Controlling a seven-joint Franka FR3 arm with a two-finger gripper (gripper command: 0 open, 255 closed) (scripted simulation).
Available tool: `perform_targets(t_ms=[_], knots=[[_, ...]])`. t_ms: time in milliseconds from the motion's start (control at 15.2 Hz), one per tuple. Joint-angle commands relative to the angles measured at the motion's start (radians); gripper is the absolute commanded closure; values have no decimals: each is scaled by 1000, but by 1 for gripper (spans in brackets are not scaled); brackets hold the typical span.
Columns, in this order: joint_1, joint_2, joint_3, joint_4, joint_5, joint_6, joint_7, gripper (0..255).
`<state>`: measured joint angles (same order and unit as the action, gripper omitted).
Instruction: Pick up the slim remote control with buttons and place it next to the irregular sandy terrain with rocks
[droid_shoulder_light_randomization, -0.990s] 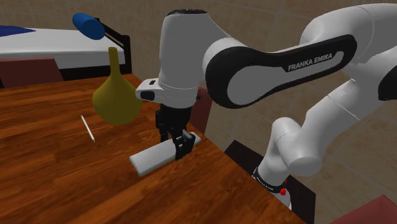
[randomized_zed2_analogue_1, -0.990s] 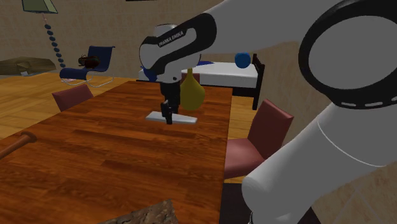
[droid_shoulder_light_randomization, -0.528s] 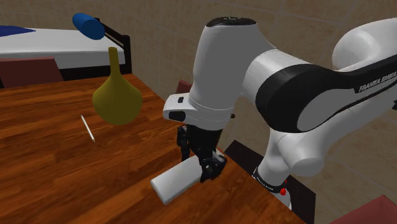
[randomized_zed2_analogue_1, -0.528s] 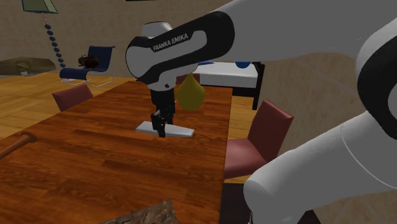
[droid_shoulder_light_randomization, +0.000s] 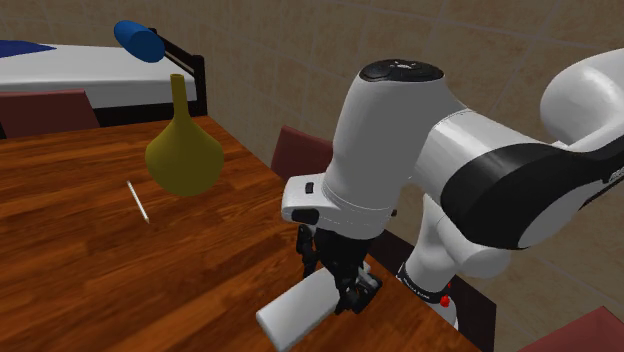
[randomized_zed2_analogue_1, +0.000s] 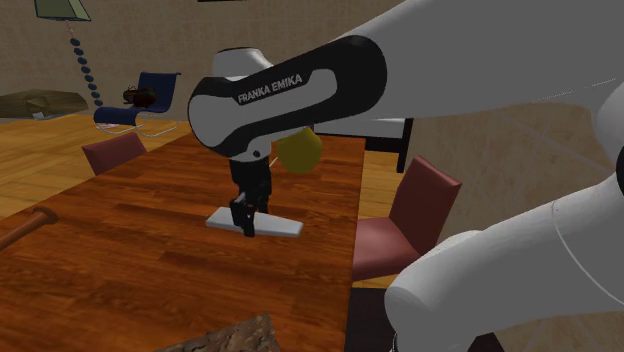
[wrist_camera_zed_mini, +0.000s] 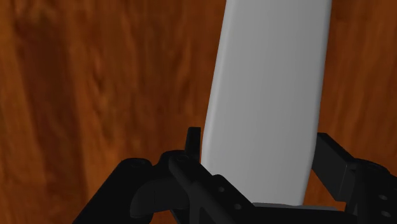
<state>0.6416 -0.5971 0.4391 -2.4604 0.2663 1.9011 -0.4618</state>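
Wooden table (droid_shoulder_light_randomization: 70, 270) under tan wall (droid_shoulder_light_randomization: 300, 60), mustard vase (droid_shoulder_light_randomization: 183, 160) and thin rod (droid_shoulder_light_randomization: 138, 202) nearby, fingers (wrist_camera_zed_mini: 340, 162) apparently tight around pale grey remote (wrist_camera_zed_mini: 267, 95).

i'm seeing a yellow gourd-shaped vase (droid_shoulder_light_randomization: 183, 150) standing on the wooden table (droid_shoulder_light_randomization: 60, 270) at the shoulder view's upper left, a thin pale stick (droid_shoulder_light_randomization: 138, 202) lying near it. in the second exterior view a dark red chair (randomized_zed2_analogue_1: 415, 205) is sitting right of centre.

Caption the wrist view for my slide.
Black gripper clasps one end of a plain grey remote over the wooden table.
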Motion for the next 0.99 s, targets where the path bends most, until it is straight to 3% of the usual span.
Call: perform_targets(t_ms=[0,924], knots=[[2,4,7,-24,5,29,1,255],[5,68,52,-149,28,217,-1,255]])
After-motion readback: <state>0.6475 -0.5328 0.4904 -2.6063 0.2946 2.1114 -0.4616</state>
